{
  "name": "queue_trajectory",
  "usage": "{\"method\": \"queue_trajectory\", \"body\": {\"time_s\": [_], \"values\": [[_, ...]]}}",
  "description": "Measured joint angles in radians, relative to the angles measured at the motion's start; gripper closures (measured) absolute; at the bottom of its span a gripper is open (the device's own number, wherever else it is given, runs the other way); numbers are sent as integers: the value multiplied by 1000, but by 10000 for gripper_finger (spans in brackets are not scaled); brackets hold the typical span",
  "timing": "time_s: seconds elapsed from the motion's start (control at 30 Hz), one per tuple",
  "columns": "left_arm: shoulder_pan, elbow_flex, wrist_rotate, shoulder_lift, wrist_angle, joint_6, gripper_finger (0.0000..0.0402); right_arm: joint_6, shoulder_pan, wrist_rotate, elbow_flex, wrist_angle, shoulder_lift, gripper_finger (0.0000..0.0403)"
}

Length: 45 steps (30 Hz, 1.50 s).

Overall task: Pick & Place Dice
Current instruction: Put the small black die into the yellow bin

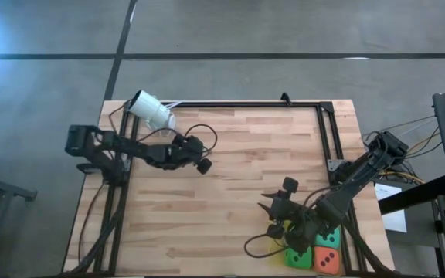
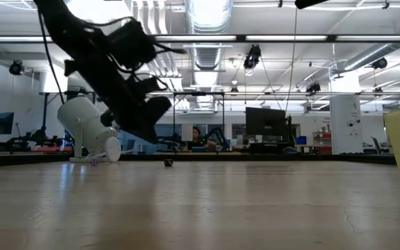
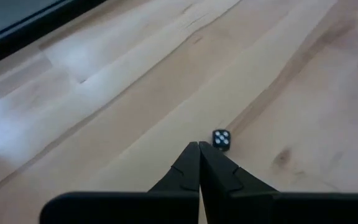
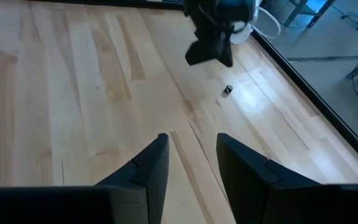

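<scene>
We see a green die (image 1: 297,257), an orange-red die (image 1: 327,261) with dark pips, and pale striped wood table (image 1: 230,154).

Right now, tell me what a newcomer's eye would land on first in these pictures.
The bright dice, green, teal and orange-red, bunched at the table's near right corner, half hidden under the right arm. Next the white camera at the far left corner. Then the left claw, shut and hovering near a tiny dark die on the bare wood.
</scene>
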<state>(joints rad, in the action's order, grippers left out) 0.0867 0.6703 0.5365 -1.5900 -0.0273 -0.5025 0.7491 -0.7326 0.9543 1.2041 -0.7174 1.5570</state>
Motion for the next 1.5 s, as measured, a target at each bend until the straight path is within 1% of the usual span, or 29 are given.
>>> {"method": "queue_trajectory", "body": {"time_s": [0.1,0.27,0.47,0.57,0.77,0.93,1.17,1.33,1.5], "values": [[13,34,-13,-70,1,-4,399,0,0,0,0,0,0,275],[15,92,-4,-167,0,-30,399,2,0,0,0,3,0,275],[15,136,-7,-234,2,-49,399,0,0,-1,0,13,0,275],[10,150,-31,-243,0,-51,399,0,0,-1,0,14,0,275],[-10,178,-42,-247,-3,-47,399,-1,0,-2,0,19,0,275],[-23,198,-57,-246,7,-13,399,-1,0,-2,0,21,0,275],[-7,194,30,-240,30,0,399,0,0,-7,0,21,0,275],[10,194,39,-240,20,-11,399,0,0,-9,0,21,0,275],[21,194,40,-271,21,-35,399,0,0,-10,0,21,0,275]]}}
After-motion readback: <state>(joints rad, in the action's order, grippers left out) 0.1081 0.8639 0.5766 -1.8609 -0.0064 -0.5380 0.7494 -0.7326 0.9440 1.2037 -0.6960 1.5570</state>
